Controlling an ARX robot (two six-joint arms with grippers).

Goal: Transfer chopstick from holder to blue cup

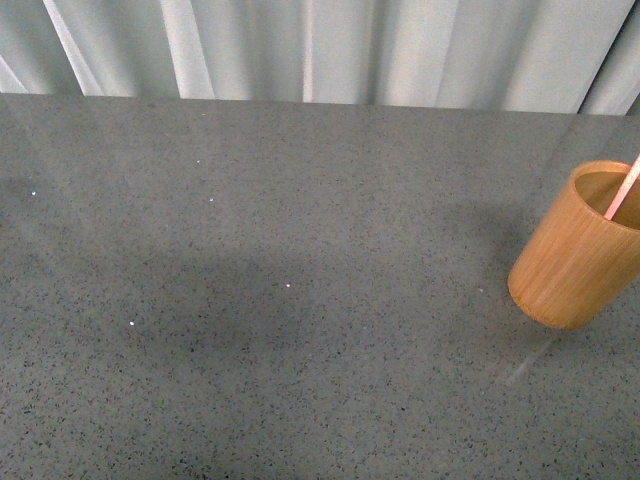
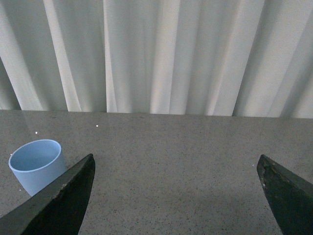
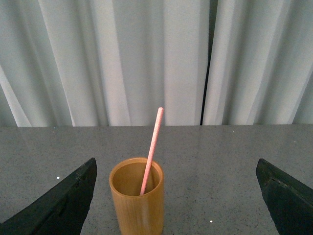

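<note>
Chopstick (image 3: 152,142) in holder (image 3: 137,210), left pincer (image 2: 176,162) wide near blue cup (image 2: 35,167), right pincer (image 3: 176,164) wide (facing holder).

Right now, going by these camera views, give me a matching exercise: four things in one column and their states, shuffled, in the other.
Things:
1. chopstick
2. holder
3. blue cup
4. curtain

States:
A. upright and empty
B. leaning, top end above a rim
C. upright, with one stick inside
D. hanging behind the table

Pairs: 1-B, 2-C, 3-A, 4-D.
</note>
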